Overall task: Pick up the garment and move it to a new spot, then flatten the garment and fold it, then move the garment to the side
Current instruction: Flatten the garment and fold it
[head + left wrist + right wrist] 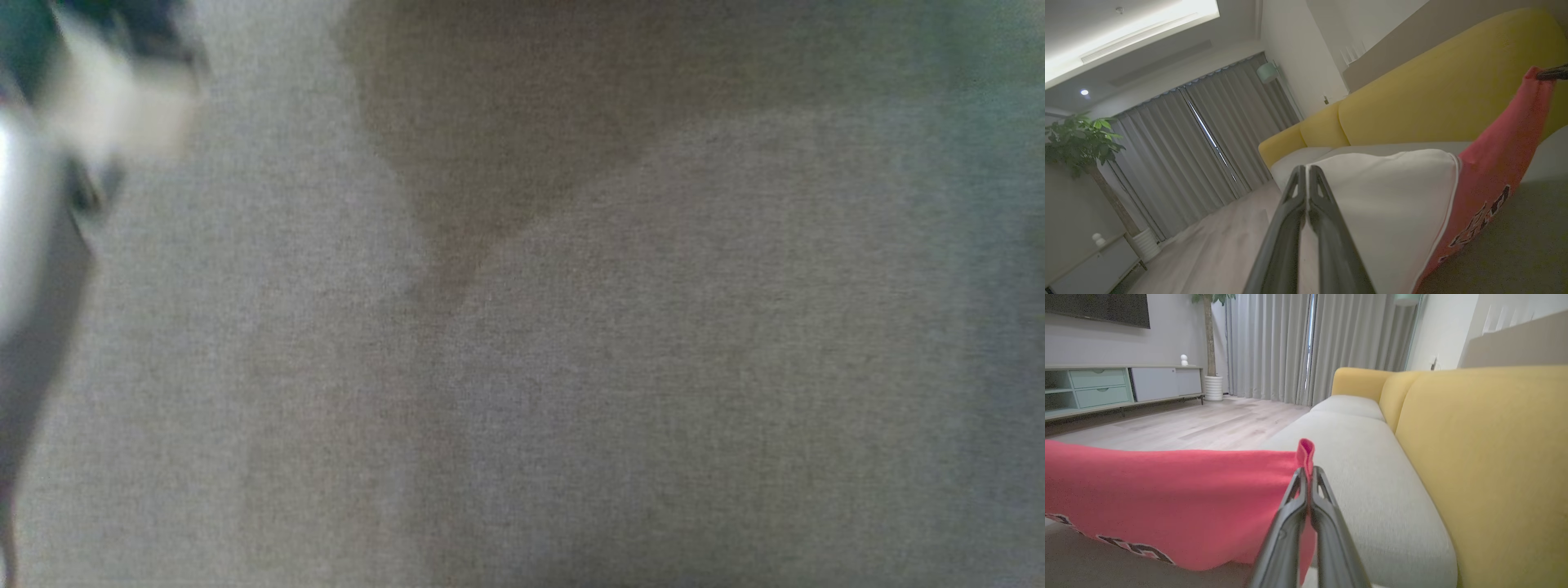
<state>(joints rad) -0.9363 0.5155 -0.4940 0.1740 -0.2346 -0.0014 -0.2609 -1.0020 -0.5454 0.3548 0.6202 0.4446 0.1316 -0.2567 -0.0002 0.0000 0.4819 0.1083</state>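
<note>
Garment (1167,498) spans between left hand (1306,169) and right hand (1308,471); both pinch edges.

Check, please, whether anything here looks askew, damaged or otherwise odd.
Nothing stands out. The garment hangs stretched between the left gripper and the right gripper above the sofa, with no visible tear or stain.

Yellow-backed fabric sofa (1486,457) with grey seat cushions, long grey curtains (1269,347) past its far end, leafy potted plant (1079,139) beside a low pale cabinet (1155,380).
</note>
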